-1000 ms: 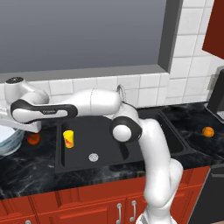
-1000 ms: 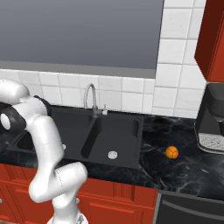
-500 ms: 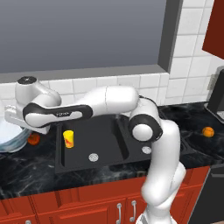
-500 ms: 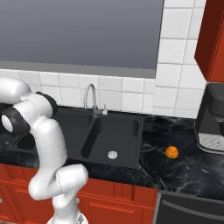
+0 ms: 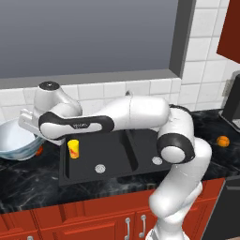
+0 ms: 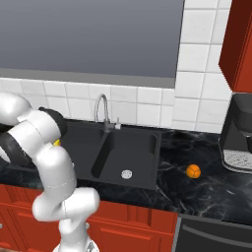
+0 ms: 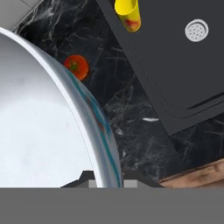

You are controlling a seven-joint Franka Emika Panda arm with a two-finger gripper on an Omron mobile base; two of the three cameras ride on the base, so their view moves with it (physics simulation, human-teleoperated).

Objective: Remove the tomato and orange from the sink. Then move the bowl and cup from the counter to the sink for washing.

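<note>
Pinching the rim of the wide pale bluish-white bowl (image 5: 16, 139), my gripper (image 7: 106, 181) could let it tip and drop by the black sink (image 5: 117, 161).

Gripper (image 7: 106, 183): just the fingertip bases poke up at the bottom edge of the hand view, straddling the bowl (image 7: 43, 127) rim; gap unreadable, can't say if it's clamped. Bowl runs off the left and bottom edges there. In the left base view the bowl (image 5: 16, 140) is cut by the left edge and its right side sits behind the hand. Tomato (image 5: 39, 150) is mostly hidden behind the bowl rim, a sliver showing. In the right base view the cup (image 6: 57, 142) is a yellow speck behind the arm. Coffee machine (image 6: 238, 135) is clipped by the right edge.
</note>
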